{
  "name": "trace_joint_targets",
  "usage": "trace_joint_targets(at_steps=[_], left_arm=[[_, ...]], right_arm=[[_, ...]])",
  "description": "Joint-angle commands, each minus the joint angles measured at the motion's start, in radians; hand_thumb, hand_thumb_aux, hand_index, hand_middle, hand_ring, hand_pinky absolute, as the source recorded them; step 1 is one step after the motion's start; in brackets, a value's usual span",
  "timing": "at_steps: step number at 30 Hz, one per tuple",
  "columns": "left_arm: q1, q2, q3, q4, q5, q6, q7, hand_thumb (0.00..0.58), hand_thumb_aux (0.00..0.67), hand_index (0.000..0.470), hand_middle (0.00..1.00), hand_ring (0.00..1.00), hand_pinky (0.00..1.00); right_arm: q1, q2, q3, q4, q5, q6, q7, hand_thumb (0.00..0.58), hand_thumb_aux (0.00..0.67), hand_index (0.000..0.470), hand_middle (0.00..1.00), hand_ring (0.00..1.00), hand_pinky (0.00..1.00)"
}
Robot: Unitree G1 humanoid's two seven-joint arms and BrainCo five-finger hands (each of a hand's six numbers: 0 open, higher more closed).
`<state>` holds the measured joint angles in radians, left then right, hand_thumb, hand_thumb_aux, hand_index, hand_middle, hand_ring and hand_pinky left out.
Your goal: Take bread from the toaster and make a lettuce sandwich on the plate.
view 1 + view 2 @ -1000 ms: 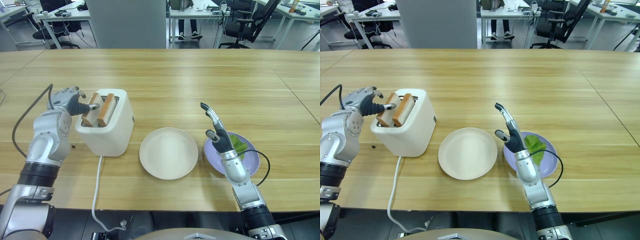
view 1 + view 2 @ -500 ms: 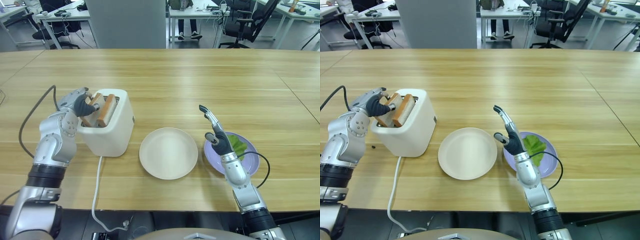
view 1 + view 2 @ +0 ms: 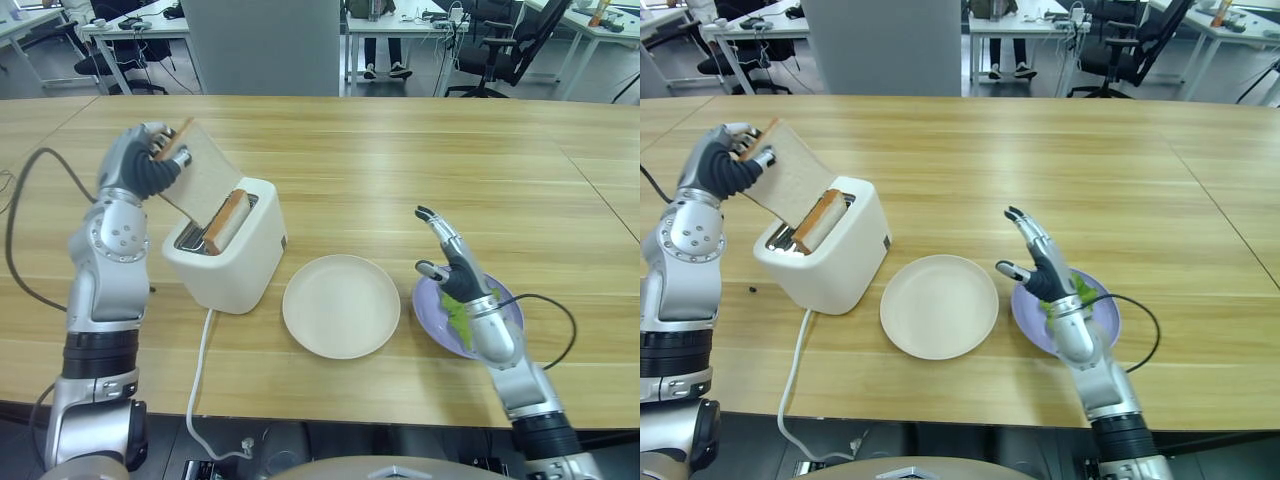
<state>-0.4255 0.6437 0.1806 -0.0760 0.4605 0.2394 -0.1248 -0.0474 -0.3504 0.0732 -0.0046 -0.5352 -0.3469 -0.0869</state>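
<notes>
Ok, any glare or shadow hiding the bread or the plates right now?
Left eye view: even light, no glare on the white plate; the bread slice in the left hand is plainly lit. Right eye view: only a soft shadow at the base of the toaster; the right hand itself covers part of the lettuce.

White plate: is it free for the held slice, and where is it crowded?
Yes: the white plate, between toaster and purple plate, is bare. The table behind them is open too. Crowded: the purple plate, lettuce under the right hand.
</notes>
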Motion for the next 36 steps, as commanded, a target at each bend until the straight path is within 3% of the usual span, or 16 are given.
trace_joint_targets(at_steps=[1, 6, 13, 15, 17, 18, 21, 22, 23, 24, 25, 26, 27, 28, 36], left_arm=[[0.007, -0.008, 0.051, -0.072, -0.028, -0.011, 0.037, 0.58, 0.67, 0.46, 1.0, 1.0, 1.0], [-0.001, -0.03, 0.09, -0.248, -0.066, -0.043, 0.06, 0.58, 0.67, 0.46, 1.0, 1.0, 1.0], [-0.001, -0.106, 0.022, -0.424, -0.137, -0.006, -0.006, 0.58, 0.67, 0.46, 1.0, 1.0, 1.0], [0.008, -0.133, -0.005, -0.445, -0.155, 0.009, -0.026, 0.58, 0.67, 0.46, 1.0, 1.0, 1.0], [0.023, -0.167, -0.055, -0.439, -0.169, 0.015, -0.045, 0.58, 0.67, 0.46, 1.0, 1.0, 1.0], [0.032, -0.183, -0.083, -0.43, -0.172, 0.014, -0.054, 0.58, 0.67, 0.46, 1.0, 1.0, 1.0], [0.071, -0.227, -0.168, -0.393, -0.17, 0.009, -0.078, 0.58, 0.67, 0.46, 1.0, 1.0, 1.0], [0.085, -0.24, -0.197, -0.375, -0.165, 0.01, -0.085, 0.58, 0.67, 0.46, 1.0, 1.0, 1.0], [0.1, -0.253, -0.233, -0.349, -0.156, 0.01, -0.092, 0.58, 0.67, 0.46, 1.0, 1.0, 1.0], [0.114, -0.264, -0.268, -0.319, -0.147, 0.007, -0.101, 0.58, 0.67, 0.46, 1.0, 1.0, 1.0], [0.128, -0.273, -0.304, -0.288, -0.135, 0.004, -0.107, 0.58, 0.67, 0.46, 1.0, 1.0, 1.0], [0.14, -0.279, -0.34, -0.258, -0.124, 0.0, -0.116, 0.58, 0.67, 0.46, 1.0, 1.0, 1.0], [0.153, -0.286, -0.38, -0.218, -0.113, -0.004, -0.128, 0.58, 0.67, 0.46, 1.0, 1.0, 1.0], [0.165, -0.292, -0.424, -0.167, -0.097, -0.011, -0.138, 0.58, 0.67, 0.46, 1.0, 1.0, 1.0], [0.158, -0.338, -0.606, 0.253, -0.021, -0.127, -0.129, 0.58, 0.67, 0.46, 1.0, 1.0, 1.0]], right_arm=[[0.014, -0.08, -0.039, 0.017, -0.097, 0.065, -0.028, 0.0, 0.0, 0.0, 0.0, 0.0, 0.0], [0.057, -0.227, -0.008, 0.157, -0.275, 0.172, -0.067, 0.0, 0.0, 0.0, 0.0, 0.0, 0.0], [0.1, -0.281, 0.07, 0.25, -0.365, 0.277, -0.036, 0.0, 0.0, 0.0, 0.0, 0.0, 0.0], [0.107, -0.286, 0.093, 0.255, -0.371, 0.287, -0.027, 0.132, 0.081, 0.056, 0.0, 0.0, 0.0], [0.12, -0.293, 0.112, 0.253, -0.379, 0.302, -0.017, 0.168, 0.105, 0.072, 0.0, 0.0, 0.0], [0.125, -0.295, 0.118, 0.251, -0.377, 0.304, -0.016, 0.248, 0.163, 0.112, 0.0, 0.0, 0.0], [0.129, -0.303, 0.137, 0.243, -0.384, 0.304, -0.01, 0.288, 0.194, 0.133, 0.0, 0.0, 0.0], [0.129, -0.306, 0.142, 0.24, -0.385, 0.304, -0.009, 0.458, 0.363, 0.249, 0.0, 0.0, 0.0], [0.13, -0.31, 0.148, 0.236, -0.391, 0.308, -0.01, 0.458, 0.363, 0.249, 0.0, 0.0, 0.0], [0.132, -0.313, 0.154, 0.232, -0.397, 0.31, -0.011, 0.491, 0.407, 0.28, 0.0, 0.0, 0.0], [0.133, -0.316, 0.158, 0.229, -0.403, 0.313, -0.013, 0.553, 0.525, 0.361, 0.0, 0.0, 0.0], [0.134, -0.318, 0.162, 0.225, -0.409, 0.316, -0.017, 0.571, 0.589, 0.404, 0.0, 0.0, 0.0], [0.133, -0.32, 0.165, 0.225, -0.413, 0.317, -0.022, 0.571, 0.589, 0.404, 0.0, 0.0, 0.0], [0.133, -0.319, 0.167, 0.224, -0.414, 0.319, -0.028, 0.58, 0.67, 0.46, 0.0, 0.0, 0.0], [0.141, -0.314, 0.137, 0.161, -0.393, 0.315, -0.095, 0.58, 0.67, 0.46, 0.0, 0.0, 0.0]])
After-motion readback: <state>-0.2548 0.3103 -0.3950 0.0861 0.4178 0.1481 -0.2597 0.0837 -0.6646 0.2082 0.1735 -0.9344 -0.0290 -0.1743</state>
